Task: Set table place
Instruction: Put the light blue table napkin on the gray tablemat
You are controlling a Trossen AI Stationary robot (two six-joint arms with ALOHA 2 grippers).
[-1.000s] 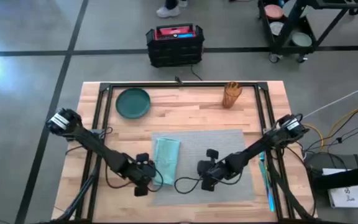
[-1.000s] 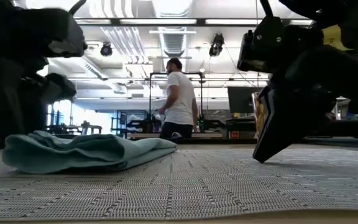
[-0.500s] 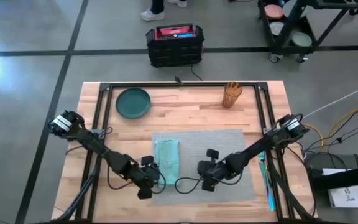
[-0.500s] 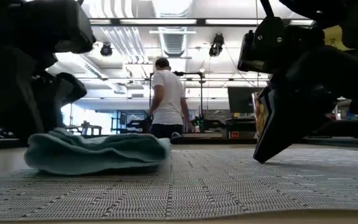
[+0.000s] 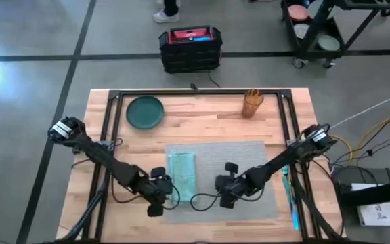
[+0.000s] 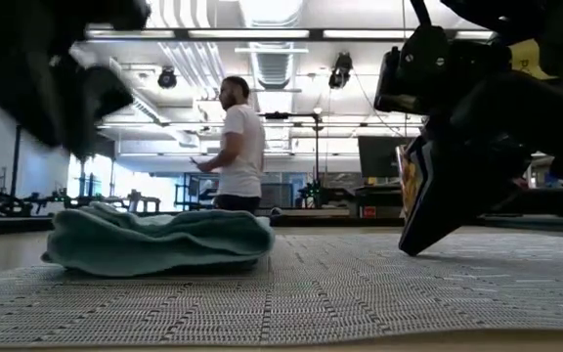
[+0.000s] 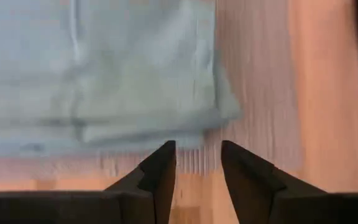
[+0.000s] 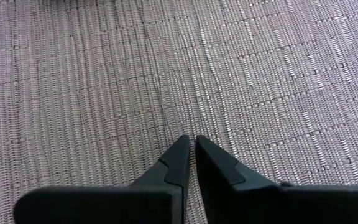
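The grey woven placemat [image 5: 239,166] lies flat on the wooden table [image 5: 202,125]. A folded teal napkin [image 5: 183,175] rests on the mat's left part and shows as a low heap [image 6: 159,242] in the low view. My left gripper [image 5: 169,192] hovers open at the mat's left edge; its fingers [image 7: 199,163] stand just short of the napkin's edge [image 7: 135,127], raised off the mat. My right gripper [image 5: 217,184] is shut near the mat's middle. A dark green plate [image 5: 145,112] sits at the far left. My right gripper presses its shut fingertips [image 8: 191,144] down on the placemat's woven surface [image 8: 191,121], near the mat's middle. The fingers slant down from the table's right side, and their tip meets the mat [image 6: 406,250]. The mat stays flat on the table.
A wooden holder [image 5: 252,103] stands at the far right of the table. A blue strip [image 5: 291,200] lies along the right rail. A black crate [image 5: 190,47] stands on the floor beyond the far edge. A person [image 6: 235,147] walks in the room behind.
My left gripper went toward the table's right against the napkin, then drew back left and rose. The napkin has bunched into a narrower, straighter fold, its left part shifted right. My right gripper has kept still on the mat.
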